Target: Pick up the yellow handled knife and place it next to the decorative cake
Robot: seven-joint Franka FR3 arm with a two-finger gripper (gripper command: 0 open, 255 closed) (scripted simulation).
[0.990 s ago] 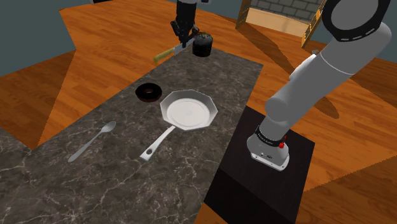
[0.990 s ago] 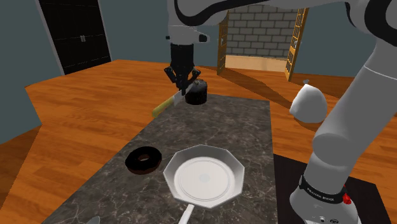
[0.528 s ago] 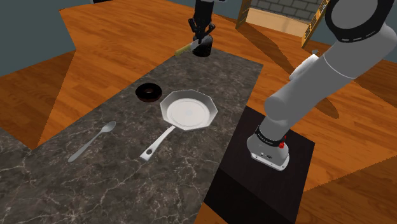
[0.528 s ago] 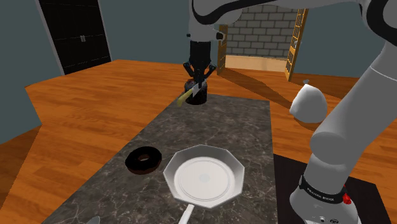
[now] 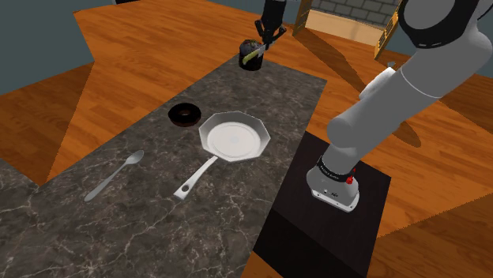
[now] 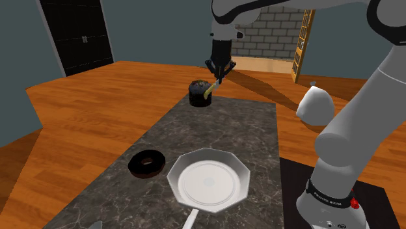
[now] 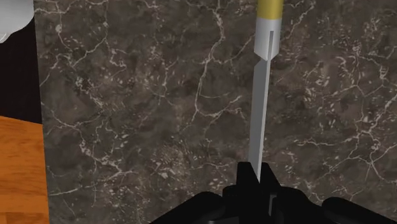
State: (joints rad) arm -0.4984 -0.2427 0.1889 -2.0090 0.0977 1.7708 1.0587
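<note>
- while it hangs above the counter's far end, the gripper pinches the knife by its blade tip.
- dark cake just beside the knife; pan and doughnut close together.

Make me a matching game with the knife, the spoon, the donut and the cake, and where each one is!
Things:
1. knife
2. spoon
3. donut
4. cake

Places:
A. right by the pan's rim
B. at the counter's far end in the shoulder view
C. clasped in the claw
D. lying flat by itself, grey

Pairs: 1-C, 2-D, 3-A, 4-B
</note>
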